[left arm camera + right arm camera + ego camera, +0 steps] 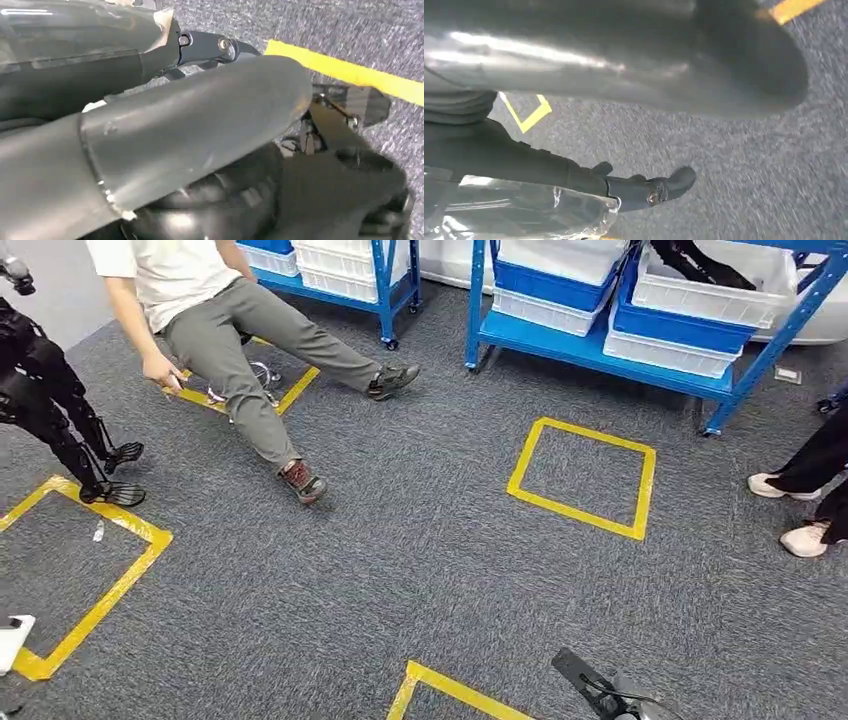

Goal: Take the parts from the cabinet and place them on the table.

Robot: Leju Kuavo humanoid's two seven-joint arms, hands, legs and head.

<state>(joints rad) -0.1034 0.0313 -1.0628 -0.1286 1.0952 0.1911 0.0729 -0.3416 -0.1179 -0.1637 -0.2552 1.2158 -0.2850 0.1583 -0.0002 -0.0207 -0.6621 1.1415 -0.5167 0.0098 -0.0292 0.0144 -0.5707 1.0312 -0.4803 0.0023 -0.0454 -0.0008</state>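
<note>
Parts [712, 264] black, in white bin [700, 295].

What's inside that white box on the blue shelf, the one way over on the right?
The white bin on the blue rack holds something dark and long. Its walls hide the rest.

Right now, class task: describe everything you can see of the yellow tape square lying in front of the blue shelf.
The yellow tape square is an outline of flat yellow strips stuck to the grey carpet, closed on all four sides and skewed in the head view. Only carpet shows inside it. It lies just in front of the blue shelf, apart from its legs. Nothing rests on it.
</note>
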